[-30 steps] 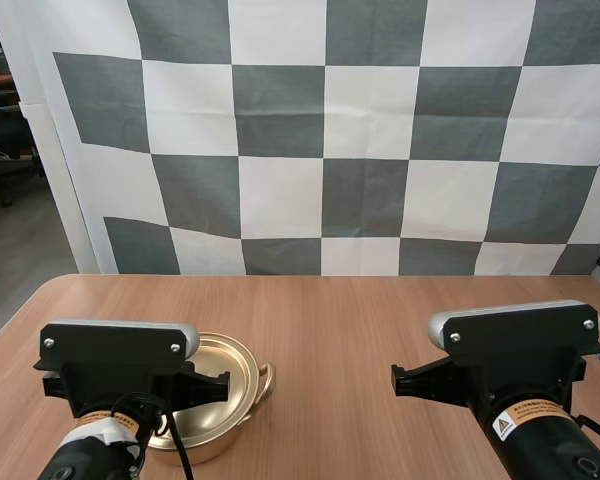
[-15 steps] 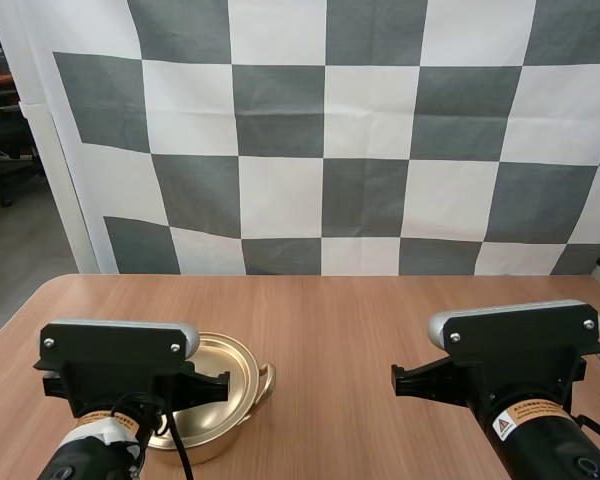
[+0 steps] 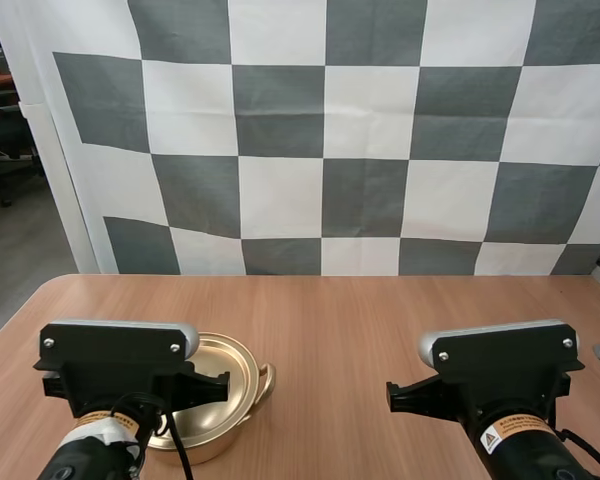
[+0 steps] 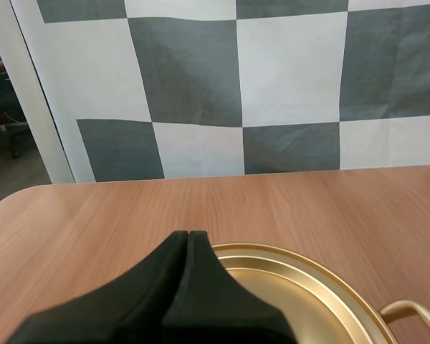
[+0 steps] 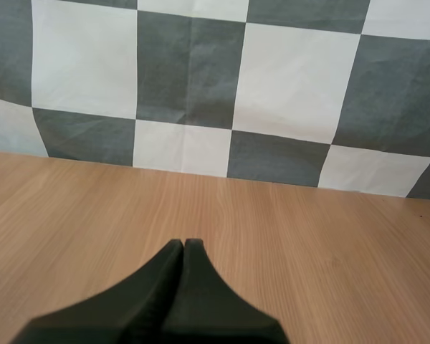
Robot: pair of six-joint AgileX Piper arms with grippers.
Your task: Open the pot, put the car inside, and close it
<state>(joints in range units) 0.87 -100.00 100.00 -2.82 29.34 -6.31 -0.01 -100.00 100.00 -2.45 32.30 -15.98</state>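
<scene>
Pot of gold metal stands on the wooden table at its near left side, partly under my left arm and well apart from my right arm; its side handle points toward the table's middle. The left gripper hovers over the pot's near rim, fingers pressed together into one dark wedge; the right gripper is likewise pressed together over bare wood, pinching nothing. The pot's centre is hidden behind the left fingers, so I cannot tell whether a lid is on. As I judge it, lowering an unspread claw would bump the top rather than straddle a knob; an off-centre nudge could skid or tip the light pot.
</scene>
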